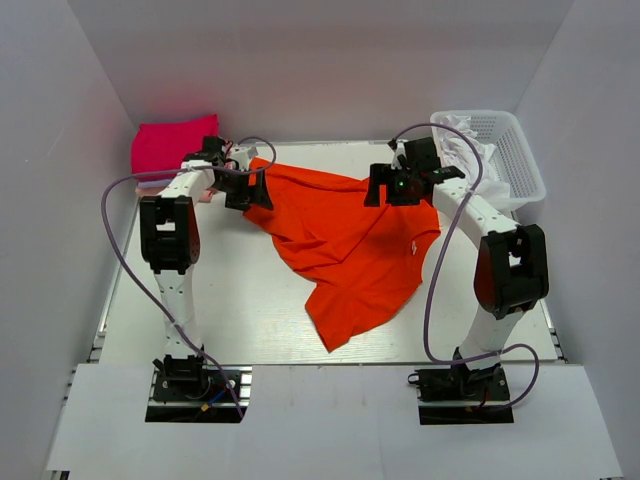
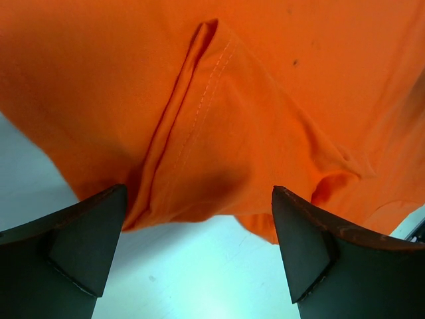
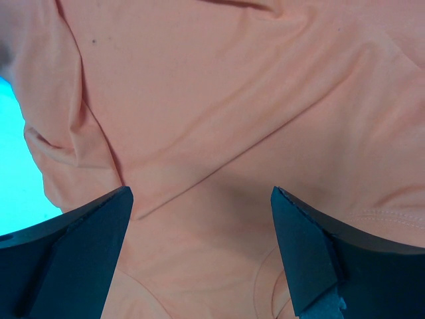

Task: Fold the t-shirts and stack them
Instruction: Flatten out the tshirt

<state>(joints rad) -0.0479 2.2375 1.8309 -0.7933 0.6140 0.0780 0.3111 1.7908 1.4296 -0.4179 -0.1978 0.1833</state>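
Across the white table (image 1: 200, 320), the loose orange-red t-shirt (image 1: 350, 245) lay spread and rumpled, its far edge passing beneath both pincers and its bulk trailing back between them toward the arm bases. The smaller folded magenta t-shirt (image 1: 172, 145) sat just beyond the left gripper (image 2: 199, 191) on its outer side. Both the left gripper, over a stitched hem fold, and the right gripper (image 3: 201, 189), over creased cloth, hung wide open, gripping nothing.
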